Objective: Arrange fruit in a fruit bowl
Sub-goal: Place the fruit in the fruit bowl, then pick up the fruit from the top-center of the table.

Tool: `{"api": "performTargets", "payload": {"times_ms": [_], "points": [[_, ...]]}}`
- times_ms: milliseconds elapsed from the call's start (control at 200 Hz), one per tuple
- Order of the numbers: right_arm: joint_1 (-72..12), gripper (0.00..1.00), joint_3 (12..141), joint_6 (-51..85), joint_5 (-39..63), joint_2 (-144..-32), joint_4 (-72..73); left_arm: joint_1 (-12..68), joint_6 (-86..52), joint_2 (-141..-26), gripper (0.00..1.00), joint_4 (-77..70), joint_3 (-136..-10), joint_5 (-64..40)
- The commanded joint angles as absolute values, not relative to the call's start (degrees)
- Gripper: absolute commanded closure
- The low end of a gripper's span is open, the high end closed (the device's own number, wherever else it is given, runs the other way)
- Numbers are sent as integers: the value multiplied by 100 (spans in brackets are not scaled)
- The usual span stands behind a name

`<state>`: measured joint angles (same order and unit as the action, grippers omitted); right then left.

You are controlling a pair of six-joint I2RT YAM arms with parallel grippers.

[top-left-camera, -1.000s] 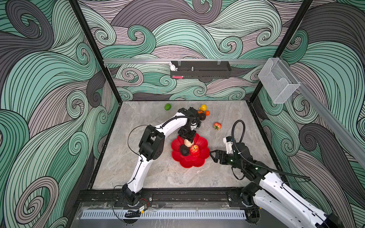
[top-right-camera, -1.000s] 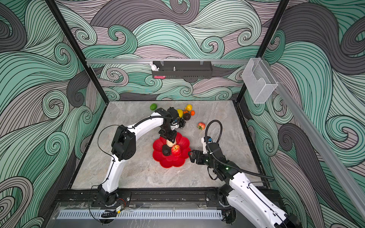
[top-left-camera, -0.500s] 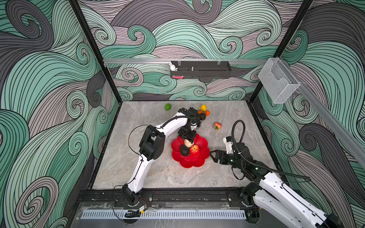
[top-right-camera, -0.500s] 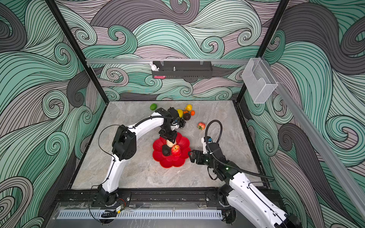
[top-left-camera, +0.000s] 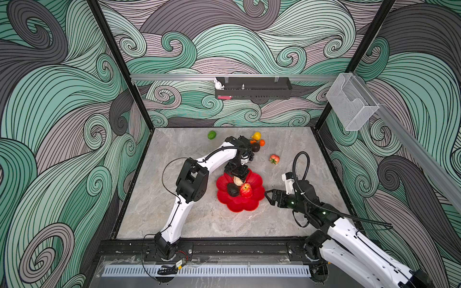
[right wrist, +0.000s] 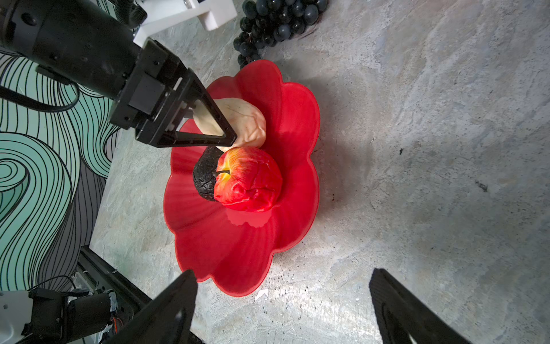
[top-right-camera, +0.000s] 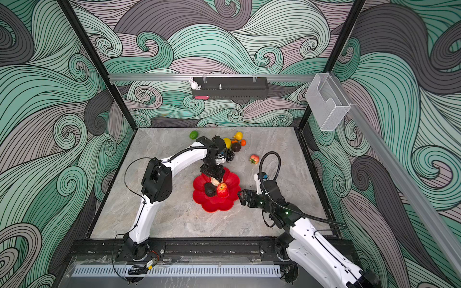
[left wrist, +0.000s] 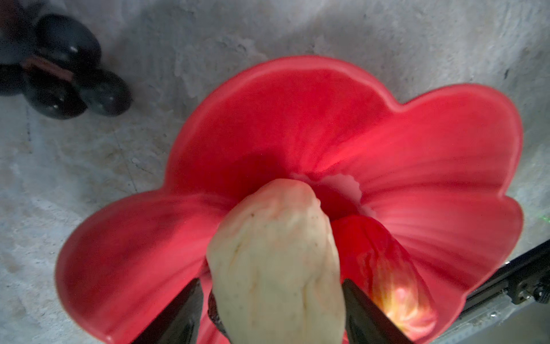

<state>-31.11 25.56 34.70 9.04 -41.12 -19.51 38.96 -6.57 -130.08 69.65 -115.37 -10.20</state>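
The red scalloped fruit bowl (top-left-camera: pixel 239 205) (top-right-camera: pixel 217 205) (right wrist: pixel 238 253) (left wrist: pixel 297 119) holds a beige pear (top-left-camera: pixel 238 181) (left wrist: pixel 276 253) (right wrist: pixel 247 119), a red apple (top-left-camera: pixel 246 190) (right wrist: pixel 248 181) and a dark avocado (top-left-camera: pixel 233 190) (right wrist: pixel 205 175). My left gripper (top-left-camera: pixel 238 177) (left wrist: pixel 270 281) points down into the bowl's far side. Its fingers straddle the pear, which rests in the bowl, and a gap shows on one side. My right gripper (top-left-camera: pixel 268 195) (right wrist: pixel 284 272) hovers open and empty just right of the bowl's rim.
Loose fruit lies behind the bowl: a lime (top-left-camera: pixel 211 135), lemons (top-right-camera: pixel 238 135) (top-right-camera: pixel 227 142), a tangerine (top-left-camera: pixel 262 143), a mangosteen (top-left-camera: pixel 255 147), a black grape bunch (top-right-camera: pixel 229 154) (right wrist: pixel 276 20) and a second apple (top-left-camera: pixel 274 158). Bare table lies in front of the bowl and to its left.
The left gripper's jaws have widened around the pear, which now lies in the bowl. Neither arm has shifted place.
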Motion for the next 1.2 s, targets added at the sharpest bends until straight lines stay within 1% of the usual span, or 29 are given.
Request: {"api": "performTargets", "payload": {"times_ms": [0, 500, 630, 735, 831, 971, 1196], "points": [[-3105, 9, 2539, 3472, 881, -4059, -1940, 3885, -641, -12723, 22, 7093, -11525, -1107], [-3104, 8, 2750, 3351, 751, -4017, -2030, 3885, -709, -12322, 17, 6893, -11304, -1235], [-3092, 6, 2990, 3182, 551, -4023, -2320, 3885, -794, -11887, 16, 6694, -11081, -1248], [-3041, 5, 3271, 3009, 405, -4202, -2383, 3876, -996, -11273, 15, 6337, -10679, -1081], [-2931, 5, 3623, 2883, 378, -4581, -2391, 3854, -1267, -10644, 15, 5912, -10145, -905], [-2786, 5, 4289, 2686, 355, -5380, -2390, 3841, -1670, -9495, 15, 4961, -8894, -433], [-2569, 6, 5280, 2799, 316, -6894, -2152, 3771, -2066, -7181, 15, 3182, -6294, 1120]]}}
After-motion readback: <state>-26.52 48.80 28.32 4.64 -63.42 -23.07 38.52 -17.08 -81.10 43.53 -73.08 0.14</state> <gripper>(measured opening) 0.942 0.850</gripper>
